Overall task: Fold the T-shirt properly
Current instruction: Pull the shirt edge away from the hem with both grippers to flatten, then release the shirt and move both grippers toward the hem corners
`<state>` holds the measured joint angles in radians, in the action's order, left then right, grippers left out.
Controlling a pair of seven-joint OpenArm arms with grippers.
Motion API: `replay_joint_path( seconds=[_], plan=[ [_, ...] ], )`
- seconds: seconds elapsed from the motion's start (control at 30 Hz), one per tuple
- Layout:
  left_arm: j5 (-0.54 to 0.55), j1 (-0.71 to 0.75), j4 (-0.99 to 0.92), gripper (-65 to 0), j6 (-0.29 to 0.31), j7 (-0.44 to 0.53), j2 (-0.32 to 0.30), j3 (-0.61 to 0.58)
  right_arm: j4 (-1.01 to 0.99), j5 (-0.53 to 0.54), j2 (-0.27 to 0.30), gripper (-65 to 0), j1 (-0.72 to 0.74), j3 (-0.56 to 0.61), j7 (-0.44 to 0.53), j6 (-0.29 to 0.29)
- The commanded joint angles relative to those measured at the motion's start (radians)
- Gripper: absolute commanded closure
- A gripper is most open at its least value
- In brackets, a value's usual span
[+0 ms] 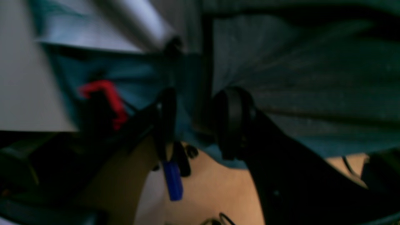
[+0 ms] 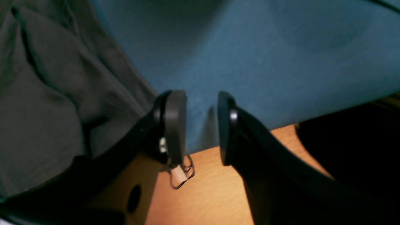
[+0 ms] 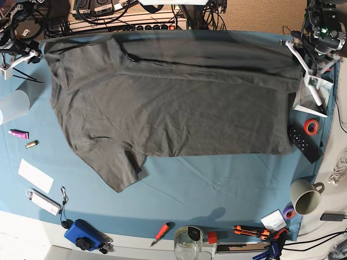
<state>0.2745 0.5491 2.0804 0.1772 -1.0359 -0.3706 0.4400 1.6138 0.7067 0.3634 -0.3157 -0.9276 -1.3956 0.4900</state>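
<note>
The dark grey-brown T-shirt (image 3: 173,103) lies spread flat on the blue table cloth (image 3: 217,184). Its far strip is folded over and one sleeve (image 3: 116,168) points toward the front left. In the left wrist view my left gripper (image 1: 200,122) is open and empty over the cloth's edge, with the T-shirt (image 1: 297,78) just beyond it to the right. In the right wrist view my right gripper (image 2: 201,125) is open and empty over the blue cloth (image 2: 250,56), with the T-shirt (image 2: 47,93) to its left. Both arms sit at the far corners in the base view.
A white stand (image 3: 310,81), red tape roll (image 3: 311,127) and black remote (image 3: 303,142) lie right of the shirt. A mug (image 3: 306,196), jar (image 3: 188,238), screwdriver (image 3: 161,232) and blue device (image 3: 84,234) line the front. A translucent cup (image 3: 13,105) stands at the left.
</note>
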Motion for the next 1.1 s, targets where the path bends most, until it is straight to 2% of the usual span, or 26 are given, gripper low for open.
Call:
replay_joint_path(
  seconds=[0.0, 0.17, 0.33, 0.4, 0.47, 0.57, 0.83, 1.0, 1.07],
  plan=[
    [-0.010, 0.003, 0.029, -23.2, -0.005, 0.011, -0.014, 0.008, 0.029, 0.011, 0.028, -17.6, 0.000, -0.010, 0.009, -0.001],
    [-0.010, 0.034, 0.039, -23.2, -0.005, 0.011, -0.014, 0.008, 0.044, -0.039, 0.033, -17.6, 0.000, -0.010, 0.008, -0.002],
    [-0.013, 0.080, 0.039, -23.2, -0.005, -0.025, -0.012, 0.008, 0.044, -0.042, 0.033, -17.6, 0.000, -0.010, 0.016, -0.013],
    [-0.046, 0.083, 0.042, -23.2, -0.005, -0.035, -0.011, 0.008, 0.044, -0.042, 0.033, -17.6, 0.000, -0.010, 0.023, -0.017],
    [-0.083, 0.082, 0.053, -23.2, -0.037, -0.031, -0.012, 0.008, 0.044, -0.041, 0.033, -17.6, 0.000, -0.010, 0.028, -0.016],
    [-0.109, 0.083, 0.079, -23.2, -0.093, -0.008, -0.012, 0.008, 0.044, -0.041, 0.033, -17.6, 0.000, -0.010, 0.028, -0.016],
    [-0.126, 0.083, 0.081, -23.3, -0.086, 0.023, -0.011, 0.008, 0.044, -0.041, 0.033, -17.6, 0.000, -0.010, 0.031, -0.016],
    [-0.178, 0.073, 0.085, -23.2, -0.077, 0.137, -0.012, 0.008, 0.044, -0.036, 0.033, -17.6, 0.004, -0.010, 0.062, -0.016],
    [-0.176, 0.044, 0.087, -23.2, -0.076, 0.146, -0.012, 0.008, 0.044, -0.001, 0.033, -17.6, 0.016, -0.010, 0.073, -0.016]
  ],
)
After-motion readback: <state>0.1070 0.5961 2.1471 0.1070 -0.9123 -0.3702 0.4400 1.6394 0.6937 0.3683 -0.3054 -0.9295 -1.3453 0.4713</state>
